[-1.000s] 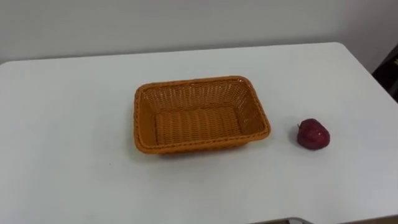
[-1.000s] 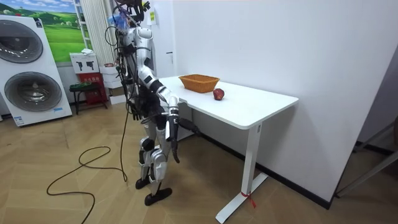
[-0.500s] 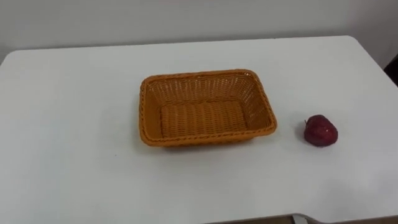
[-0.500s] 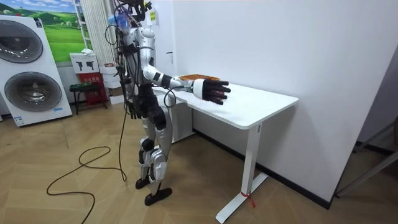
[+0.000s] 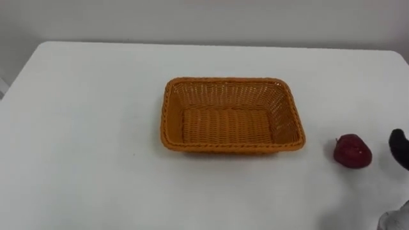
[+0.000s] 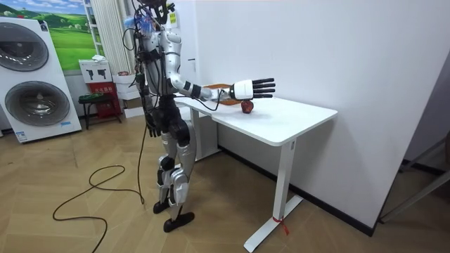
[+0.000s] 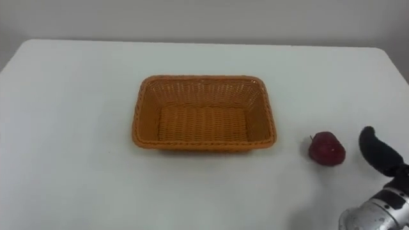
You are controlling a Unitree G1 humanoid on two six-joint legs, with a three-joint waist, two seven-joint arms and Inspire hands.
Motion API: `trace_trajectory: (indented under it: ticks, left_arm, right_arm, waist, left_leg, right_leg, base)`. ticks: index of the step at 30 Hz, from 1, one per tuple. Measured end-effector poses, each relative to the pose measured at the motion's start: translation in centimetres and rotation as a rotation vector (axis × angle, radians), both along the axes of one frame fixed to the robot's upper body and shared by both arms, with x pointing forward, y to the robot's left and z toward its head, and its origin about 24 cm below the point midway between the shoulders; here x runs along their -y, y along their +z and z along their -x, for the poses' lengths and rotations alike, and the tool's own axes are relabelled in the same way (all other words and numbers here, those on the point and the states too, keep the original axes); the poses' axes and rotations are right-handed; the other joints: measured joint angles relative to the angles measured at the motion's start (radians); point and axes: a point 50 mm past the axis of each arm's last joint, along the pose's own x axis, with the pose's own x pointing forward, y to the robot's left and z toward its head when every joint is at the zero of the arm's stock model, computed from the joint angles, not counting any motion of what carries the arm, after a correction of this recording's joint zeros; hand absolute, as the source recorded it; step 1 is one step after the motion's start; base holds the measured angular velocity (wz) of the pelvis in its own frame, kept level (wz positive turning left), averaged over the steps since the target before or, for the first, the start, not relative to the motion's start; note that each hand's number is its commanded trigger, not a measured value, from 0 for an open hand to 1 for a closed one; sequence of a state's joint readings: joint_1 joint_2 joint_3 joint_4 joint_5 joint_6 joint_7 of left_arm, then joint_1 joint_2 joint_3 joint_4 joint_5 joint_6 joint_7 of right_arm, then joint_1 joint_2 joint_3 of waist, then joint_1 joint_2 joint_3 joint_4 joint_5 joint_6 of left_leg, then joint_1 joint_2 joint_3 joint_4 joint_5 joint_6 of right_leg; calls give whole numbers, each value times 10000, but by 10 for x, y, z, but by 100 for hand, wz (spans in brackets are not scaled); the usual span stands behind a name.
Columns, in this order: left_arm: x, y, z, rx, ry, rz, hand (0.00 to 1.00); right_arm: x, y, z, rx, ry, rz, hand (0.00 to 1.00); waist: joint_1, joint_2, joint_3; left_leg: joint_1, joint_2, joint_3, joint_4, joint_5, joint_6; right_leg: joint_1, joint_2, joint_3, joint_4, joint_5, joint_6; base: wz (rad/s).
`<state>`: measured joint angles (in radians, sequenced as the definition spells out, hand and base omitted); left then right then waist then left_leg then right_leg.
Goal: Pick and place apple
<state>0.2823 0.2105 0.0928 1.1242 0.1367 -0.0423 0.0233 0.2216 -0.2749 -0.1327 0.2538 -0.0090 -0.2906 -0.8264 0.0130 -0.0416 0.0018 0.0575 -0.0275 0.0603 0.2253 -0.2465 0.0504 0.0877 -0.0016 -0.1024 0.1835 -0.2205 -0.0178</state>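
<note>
Basket (image 5: 231,147): you are viewing woven wicker, rough and ribbed, with a braided rim.
Table (image 5: 83,140): its white top is showing smooth and matt.
Apple (image 5: 351,152): its dark red skin is showing slightly glossy.
Right hand (image 7: 377,153): its black finger is reading matt, and its wrist is looking like silvery metal.

a white table (image 5: 83,140) against the wall, a washing machine (image 6: 42,105) across the room.

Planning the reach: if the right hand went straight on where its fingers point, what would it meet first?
Likely nothing on the table: the right hand points across it, above and right of the apple; the wall lies beyond, though depth is unclear.
</note>
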Motion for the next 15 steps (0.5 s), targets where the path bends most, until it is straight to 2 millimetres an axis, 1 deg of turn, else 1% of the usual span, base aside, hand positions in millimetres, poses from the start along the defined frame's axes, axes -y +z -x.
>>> trace_trajectory:
  ticks: [5, 15]
  left_arm:
    - [0, 0, 1, -106, -27, 57, 0]
    - [0, 0, 2, -168, -34, 132, 0]
  right_arm:
    - [-7, -4, -4, -303, 778, -172, 0]
    - [-10, -5, -6, -521, 1377, -303, 0]
  waist:
    - [-47, 34, -10]
    - [-59, 48, -7]
  left_leg:
    - [64, -2, -2, -31, 0, 0]
    - [99, -1, 40, -20, 1, -1]
  right_leg:
    - [63, 0, -16, 2, 0, 0]
    - [159, -7, -40, 5, 1, 0]
  base:
    - [0]
    - [0]
